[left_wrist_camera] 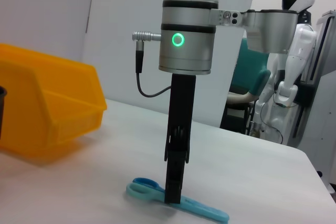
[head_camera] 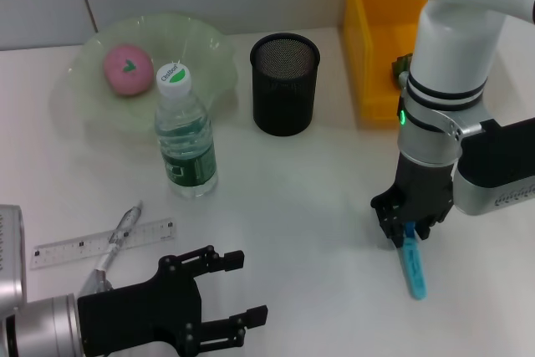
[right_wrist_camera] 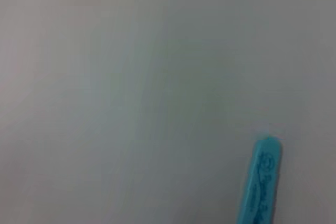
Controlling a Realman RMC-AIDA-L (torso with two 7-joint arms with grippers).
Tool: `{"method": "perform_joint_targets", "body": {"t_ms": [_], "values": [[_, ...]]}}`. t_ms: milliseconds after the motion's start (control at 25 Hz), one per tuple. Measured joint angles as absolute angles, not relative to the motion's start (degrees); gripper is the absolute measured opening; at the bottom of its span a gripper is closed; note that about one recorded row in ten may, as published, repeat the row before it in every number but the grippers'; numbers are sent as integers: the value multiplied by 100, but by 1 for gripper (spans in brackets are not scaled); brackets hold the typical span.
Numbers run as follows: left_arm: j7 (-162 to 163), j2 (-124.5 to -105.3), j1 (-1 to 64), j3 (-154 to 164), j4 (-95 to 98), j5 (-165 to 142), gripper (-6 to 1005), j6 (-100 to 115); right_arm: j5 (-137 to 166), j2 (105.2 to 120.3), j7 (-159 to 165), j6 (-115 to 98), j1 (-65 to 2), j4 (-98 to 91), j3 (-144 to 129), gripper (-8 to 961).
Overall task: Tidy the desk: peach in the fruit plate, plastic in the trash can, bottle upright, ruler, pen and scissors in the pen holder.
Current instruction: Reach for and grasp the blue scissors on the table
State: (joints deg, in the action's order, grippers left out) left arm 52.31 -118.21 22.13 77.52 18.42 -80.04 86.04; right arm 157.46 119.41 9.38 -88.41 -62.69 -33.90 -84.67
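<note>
Both end effectors: right [head_camera: 407, 236] clamps scissors [head_camera: 414, 269] on table [head_camera: 318, 181]; left [head_camera: 219, 290] spread apart.

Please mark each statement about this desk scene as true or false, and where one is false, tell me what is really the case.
1. The peach lies in the fruit plate. True.
2. The bottle lies on its side. False: it stands upright with its cap on top.
3. The right gripper is down at the blue scissors on the table. True.
4. The ruler is already in the pen holder. False: it lies flat on the table, with the pen across it.
5. The left gripper holds the pen. False: its fingers are open and hold nothing.
</note>
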Motion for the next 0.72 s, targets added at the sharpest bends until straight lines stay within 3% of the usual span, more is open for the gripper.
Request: {"method": "perform_joint_targets", "body": {"t_ms": [640, 720], "values": [[5220, -11804, 2175, 7760, 1845, -8014, 785, 8632, 15699, 11974, 1497, -8891, -6173, -3602, -8797, 136], [5220, -11803, 2182, 7760, 1846, -8015, 786, 8637, 15679, 11974, 1525, -8967, -6112, -3713, -8794, 137]]}}
